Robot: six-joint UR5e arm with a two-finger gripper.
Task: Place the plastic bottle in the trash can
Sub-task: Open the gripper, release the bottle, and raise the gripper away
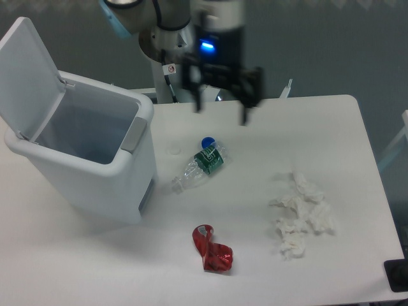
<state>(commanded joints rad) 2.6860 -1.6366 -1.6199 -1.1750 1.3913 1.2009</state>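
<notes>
The trash can (95, 167) is a large white bin at the left of the table, its flip lid (29, 70) raised and its inside bare as far as I can see. My gripper (220, 113) hangs open and empty above the far middle of the table, to the right of the bin. The clear plastic bottle with the green label shows as a whole. A small round blue cap (207, 142) shows, just below the gripper. It touches the crushed clear bottle with a green label (203, 167), and I cannot tell what it belongs to.
A crumpled red can (212, 250) lies near the front middle. Crumpled white tissues (301, 215) lie at the right. The arm's base (167, 60) stands behind the table's far edge. A dark object (398, 275) sits at the front right corner.
</notes>
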